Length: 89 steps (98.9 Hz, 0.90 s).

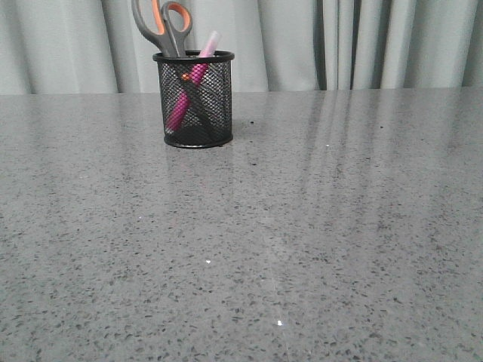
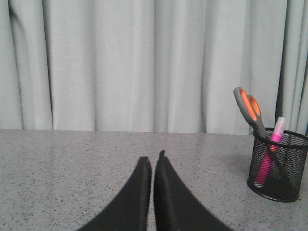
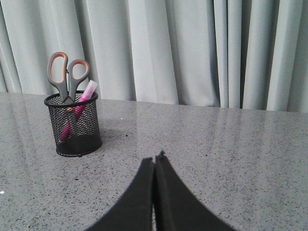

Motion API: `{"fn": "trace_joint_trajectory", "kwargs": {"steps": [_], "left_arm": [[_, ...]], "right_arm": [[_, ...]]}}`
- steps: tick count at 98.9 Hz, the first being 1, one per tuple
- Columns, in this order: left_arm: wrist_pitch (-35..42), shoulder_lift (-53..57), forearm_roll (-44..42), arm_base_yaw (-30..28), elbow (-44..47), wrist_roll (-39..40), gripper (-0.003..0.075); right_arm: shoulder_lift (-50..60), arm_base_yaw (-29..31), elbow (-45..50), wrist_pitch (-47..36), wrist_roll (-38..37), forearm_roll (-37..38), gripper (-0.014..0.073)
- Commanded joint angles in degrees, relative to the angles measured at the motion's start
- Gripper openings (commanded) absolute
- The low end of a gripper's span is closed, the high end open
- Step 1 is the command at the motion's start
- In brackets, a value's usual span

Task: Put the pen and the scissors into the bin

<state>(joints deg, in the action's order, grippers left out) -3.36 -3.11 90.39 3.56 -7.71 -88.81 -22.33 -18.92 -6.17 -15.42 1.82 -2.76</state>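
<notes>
The black wire-mesh bin stands upright at the back of the table, left of centre. The pink pen leans inside it with its whitish cap above the rim. The scissors stand in it, blades down, grey and orange handles sticking out. The bin also shows in the left wrist view and in the right wrist view, with the pen and the scissors in it. My left gripper is shut and empty, well apart from the bin. My right gripper is shut and empty. Neither shows in the front view.
The grey speckled table stretches to a back edge. Pale grey curtains hang behind it.
</notes>
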Motion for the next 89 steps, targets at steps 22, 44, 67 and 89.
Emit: {"fn": "trace_joint_trajectory", "kwargs": {"steps": [22,44,67,89], "left_arm": [[-0.5,-0.8,0.5,-0.2,-1.5,0.6,-0.0019],[2.0,-0.8,-47.9,-0.2,-1.0,48.2,-0.0019],[2.1,-0.8,-79.4,-0.2,4.4,80.2,-0.0019],[4.4,3.0,-84.5,-0.2,8.7,82.2,-0.0019]], "right_arm": [[-0.1,0.3,-1.6,-4.1,0.5,-0.1,-0.0069],[-0.1,0.3,-1.6,-4.1,0.5,-0.1,-0.0069],[-0.1,0.3,-1.6,-4.1,0.5,-0.1,-0.0069],[-0.1,0.3,-1.6,-4.1,0.5,-0.1,-0.0069]]}}
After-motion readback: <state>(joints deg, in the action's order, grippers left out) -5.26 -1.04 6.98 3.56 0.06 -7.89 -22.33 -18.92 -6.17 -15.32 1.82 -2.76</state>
